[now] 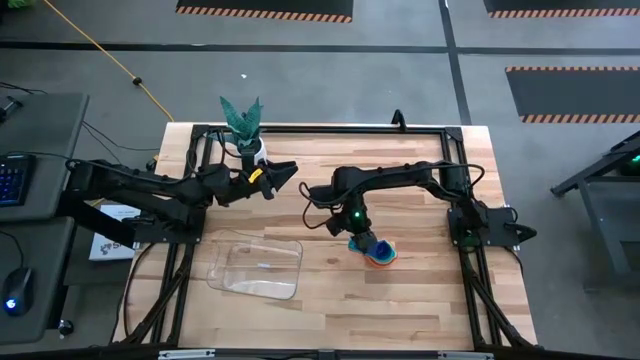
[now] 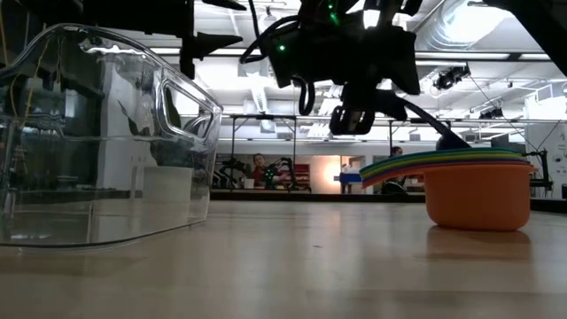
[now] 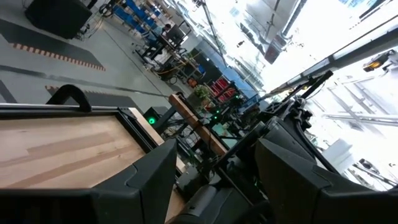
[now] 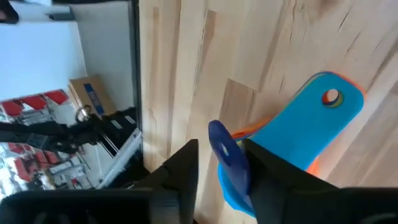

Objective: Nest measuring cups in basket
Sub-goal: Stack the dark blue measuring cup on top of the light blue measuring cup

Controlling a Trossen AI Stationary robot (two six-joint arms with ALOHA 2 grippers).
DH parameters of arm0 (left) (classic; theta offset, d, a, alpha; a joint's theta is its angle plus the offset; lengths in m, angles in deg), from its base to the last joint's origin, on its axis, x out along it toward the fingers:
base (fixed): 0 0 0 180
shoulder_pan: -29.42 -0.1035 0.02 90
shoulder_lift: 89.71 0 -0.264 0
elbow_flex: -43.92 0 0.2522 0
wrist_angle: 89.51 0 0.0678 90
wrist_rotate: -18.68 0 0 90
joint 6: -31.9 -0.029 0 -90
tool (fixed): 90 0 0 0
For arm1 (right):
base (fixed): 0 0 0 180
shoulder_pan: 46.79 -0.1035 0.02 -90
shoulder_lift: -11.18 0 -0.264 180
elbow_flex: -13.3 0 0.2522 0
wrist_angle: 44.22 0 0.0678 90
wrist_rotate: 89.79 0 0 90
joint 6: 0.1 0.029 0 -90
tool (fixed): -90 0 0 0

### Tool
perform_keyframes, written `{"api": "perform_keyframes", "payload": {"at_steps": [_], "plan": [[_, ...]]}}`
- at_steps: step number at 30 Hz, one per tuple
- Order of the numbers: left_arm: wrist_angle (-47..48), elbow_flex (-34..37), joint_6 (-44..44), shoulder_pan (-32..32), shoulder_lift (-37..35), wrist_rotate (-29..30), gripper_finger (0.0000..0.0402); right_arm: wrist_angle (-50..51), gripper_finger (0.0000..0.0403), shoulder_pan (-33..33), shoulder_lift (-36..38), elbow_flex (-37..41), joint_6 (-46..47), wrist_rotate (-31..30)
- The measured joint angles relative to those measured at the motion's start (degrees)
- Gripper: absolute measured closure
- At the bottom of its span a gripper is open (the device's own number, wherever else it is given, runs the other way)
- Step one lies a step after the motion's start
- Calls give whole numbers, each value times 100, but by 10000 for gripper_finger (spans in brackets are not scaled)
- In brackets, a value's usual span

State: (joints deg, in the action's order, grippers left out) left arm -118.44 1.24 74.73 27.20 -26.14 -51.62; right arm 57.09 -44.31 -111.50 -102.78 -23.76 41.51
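In the low view the basket (image 2: 97, 142) ran off the left edge, so its far end could not be seen. The measuring cups (image 2: 478, 190) stood stacked, the orange one hiding the bowls of the others; only thin coloured rims showed above it. From overhead the stack (image 1: 378, 250) was too small to count, and the right gripper (image 1: 357, 240) covered part of it. In the right wrist view the dark blue handle (image 4: 227, 155) between the fingers was cut by the bottom edge, so its bowl stayed hidden. The people (image 2: 259, 168) beyond the bench were too small to make out.
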Motion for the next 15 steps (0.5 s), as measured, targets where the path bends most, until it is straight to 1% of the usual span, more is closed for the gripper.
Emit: {"api": "perform_keyframes", "payload": {"at_steps": [4, 8, 12, 15], "plan": [[4, 0, -2, 0, 0, 0, 191, -43, 262, 79, 0, 0, 184, 328], [6, 0, -2, 0, 0, -1, 191, -61, 238, 212, 1, 0, 368, 352], [6, 0, -2, 0, 0, 0, 191, -425, 224, 322, 2, 2, 602, 349], [8, 0, -2, 0, 0, -1, 191, -820, 221, 394, 2, 1, 819, 330]]}}
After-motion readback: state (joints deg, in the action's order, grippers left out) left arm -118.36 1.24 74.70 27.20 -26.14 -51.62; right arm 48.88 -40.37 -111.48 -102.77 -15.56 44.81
